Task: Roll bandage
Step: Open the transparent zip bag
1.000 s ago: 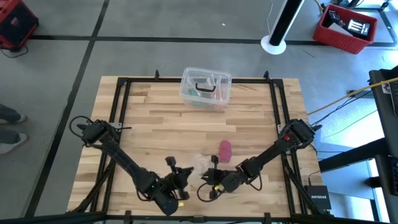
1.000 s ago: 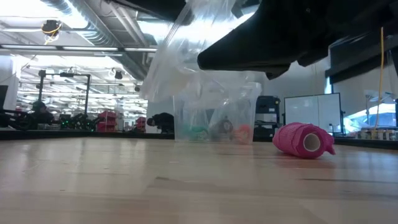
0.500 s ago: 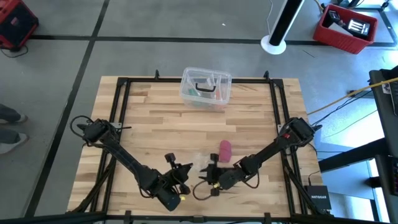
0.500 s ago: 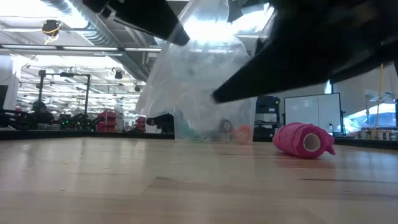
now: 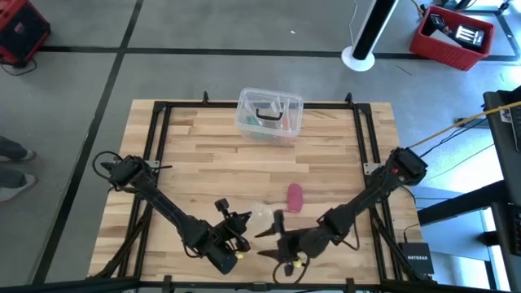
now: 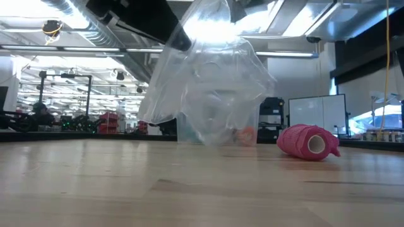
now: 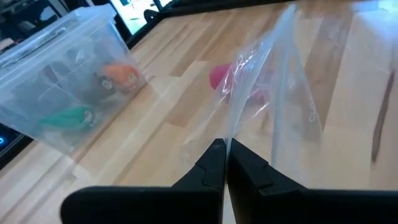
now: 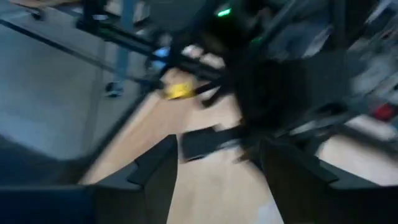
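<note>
Clear crumpled plastic wrapper (image 7: 273, 106) hangs pinched between the fully closed jaws of the left gripper (image 7: 225, 158), which holds it lifted off the light wooden tabletop (image 5: 212, 163) near the front edge. In the low view the film drapes loose from above, its lower folds just over the wood. Right gripper (image 8: 214, 158) is apart from the wrapper, near the front edge to the right of the left one; its two dark fingers stand well spread with nothing between them.

Risks, as judged:
- Wrapper is thin and slack; a hanging fold could drag across the small stubby pink bandage roll (image 5: 294, 196) and shift it or set it rolling.
- If the wrapper is let go here, it may settle over the roll and hide it.
- Roll lies on its side and looks free to roll away from a grazing finger.

Bandage position: resting on the table, untouched by either jaw, near both grippers but farther from the front edge; in the left wrist view it shows pink through the held film. Clear plastic lidded box (image 5: 269, 115) sits well apart at the table's far edge.
</note>
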